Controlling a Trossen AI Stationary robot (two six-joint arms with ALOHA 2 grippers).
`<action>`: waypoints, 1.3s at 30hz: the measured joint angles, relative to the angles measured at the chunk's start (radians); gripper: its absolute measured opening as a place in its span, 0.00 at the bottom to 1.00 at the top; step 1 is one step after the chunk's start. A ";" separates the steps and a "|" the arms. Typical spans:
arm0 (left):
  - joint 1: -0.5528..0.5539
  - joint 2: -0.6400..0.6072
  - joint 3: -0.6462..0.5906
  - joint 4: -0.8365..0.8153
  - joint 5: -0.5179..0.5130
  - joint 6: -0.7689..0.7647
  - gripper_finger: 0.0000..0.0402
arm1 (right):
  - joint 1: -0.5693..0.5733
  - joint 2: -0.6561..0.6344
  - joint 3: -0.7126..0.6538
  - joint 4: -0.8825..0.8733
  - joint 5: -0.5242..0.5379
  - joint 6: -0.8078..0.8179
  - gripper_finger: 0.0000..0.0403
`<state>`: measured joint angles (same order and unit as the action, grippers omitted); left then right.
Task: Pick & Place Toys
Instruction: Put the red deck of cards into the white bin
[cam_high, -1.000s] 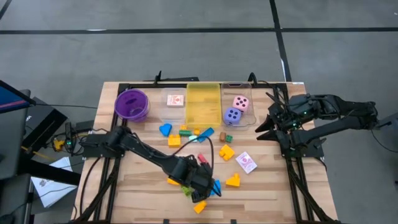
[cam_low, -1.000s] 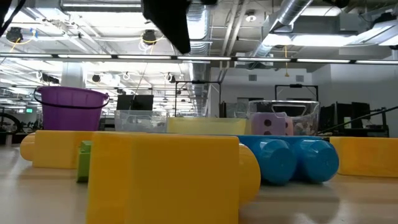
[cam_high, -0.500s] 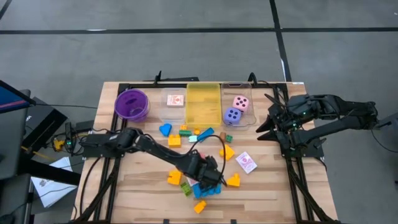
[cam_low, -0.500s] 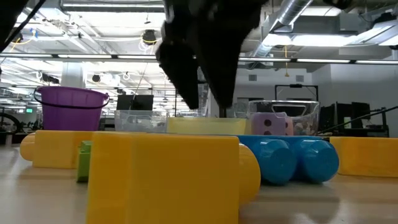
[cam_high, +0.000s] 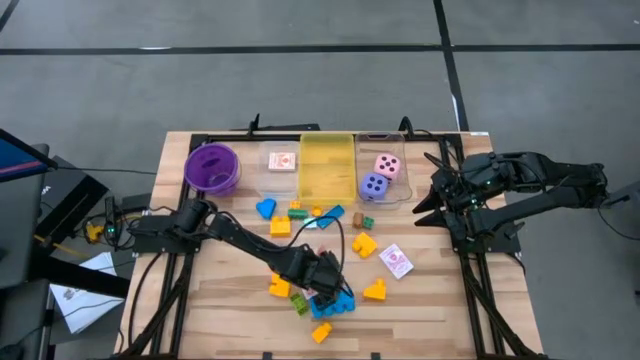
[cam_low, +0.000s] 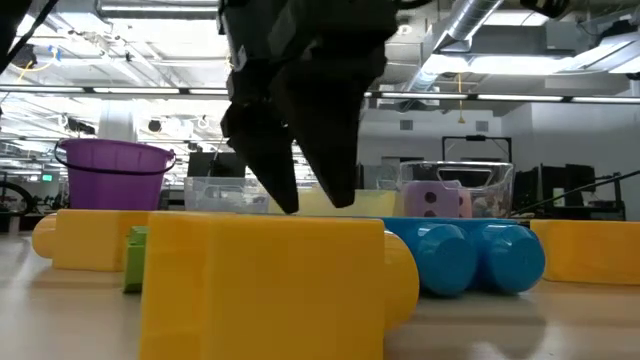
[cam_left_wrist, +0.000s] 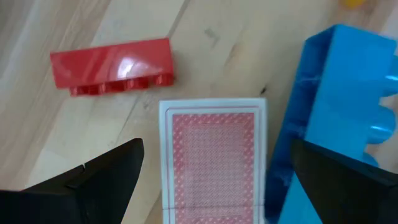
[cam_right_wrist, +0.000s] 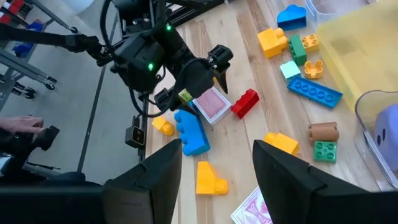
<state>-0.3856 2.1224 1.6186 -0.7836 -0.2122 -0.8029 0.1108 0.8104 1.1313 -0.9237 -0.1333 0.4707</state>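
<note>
One red-and-white playing card (cam_left_wrist: 212, 158) lies flat on the pale wooden table (cam_high: 430, 290), framed between the two dark fingers of the left tool (cam_left_wrist: 205, 171), which stand wide apart with nothing held. Over the last second this arm moved mainly downward over the near middle of the table, and the left tool now hangs low over the card; by my reading the card is the chosen target and the grasp is about to begin.

The card shows its patterned red back inside a white border, thin and flush with the wood. A long red plastic building block (cam_left_wrist: 112, 66) lies just beyond it, apart from it. A big blue plastic building block (cam_left_wrist: 339, 118) sits close alongside, its edge at or over the card's side; I cannot tell whether they touch. That crowding may hamper one finger.

The right tool (cam_high: 425, 205) waits at the table's right edge, beside the clear rectangular bin (cam_high: 402, 192) with the dice, half open and empty.
</note>
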 joint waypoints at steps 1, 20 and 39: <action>0.000 -0.009 -0.024 0.022 0.000 0.007 0.99 | 0.000 0.000 0.000 0.000 0.000 0.000 0.47; -0.001 -0.053 -0.145 0.136 0.000 0.062 0.99 | 0.000 0.000 0.000 0.000 0.003 0.000 0.47; -0.008 -0.050 -0.191 0.162 0.066 0.039 0.99 | 0.000 0.001 0.000 0.001 0.004 -0.001 0.47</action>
<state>-0.3937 2.0720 1.4274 -0.6214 -0.1461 -0.7637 0.1108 0.8112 1.1313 -0.9230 -0.1295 0.4702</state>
